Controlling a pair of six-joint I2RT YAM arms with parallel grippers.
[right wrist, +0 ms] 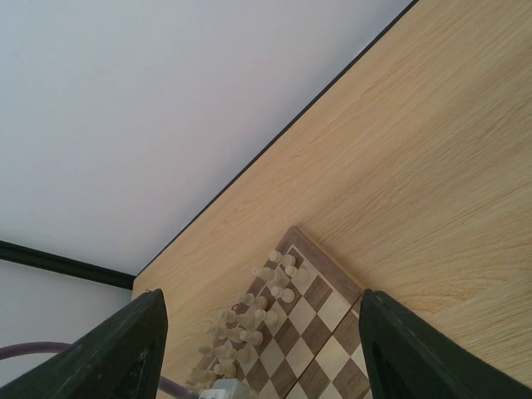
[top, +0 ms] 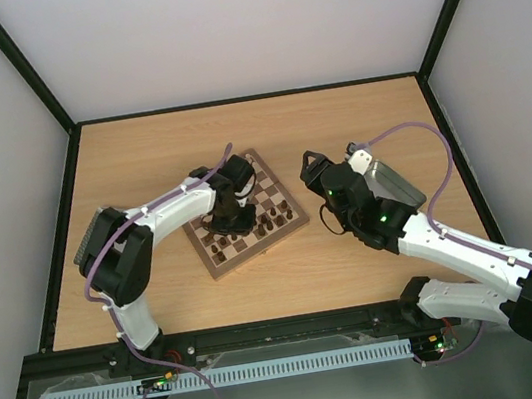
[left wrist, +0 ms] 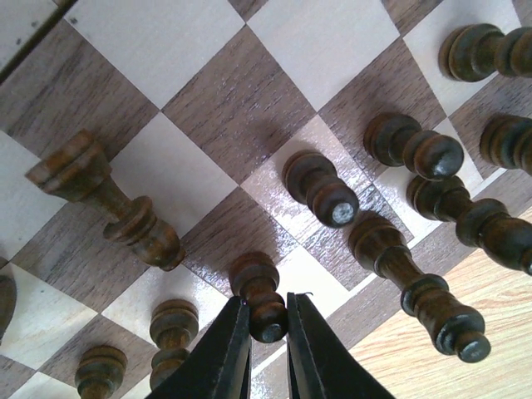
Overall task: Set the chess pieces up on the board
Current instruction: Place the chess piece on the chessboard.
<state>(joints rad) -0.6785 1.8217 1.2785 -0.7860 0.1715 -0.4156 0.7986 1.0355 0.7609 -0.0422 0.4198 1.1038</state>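
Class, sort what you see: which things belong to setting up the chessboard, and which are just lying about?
Belongs to the job:
board
dark pieces
cream pieces
left gripper, shut on a dark pawn

Just lying about:
grey tray
purple cable

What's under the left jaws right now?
A small dark brown turned-wood pawn stands between the jaws of the left gripper, which close on its head, on the tan-and-brown checked wooden board. Its base hides the square beneath; in the top view the left arm covers everything.
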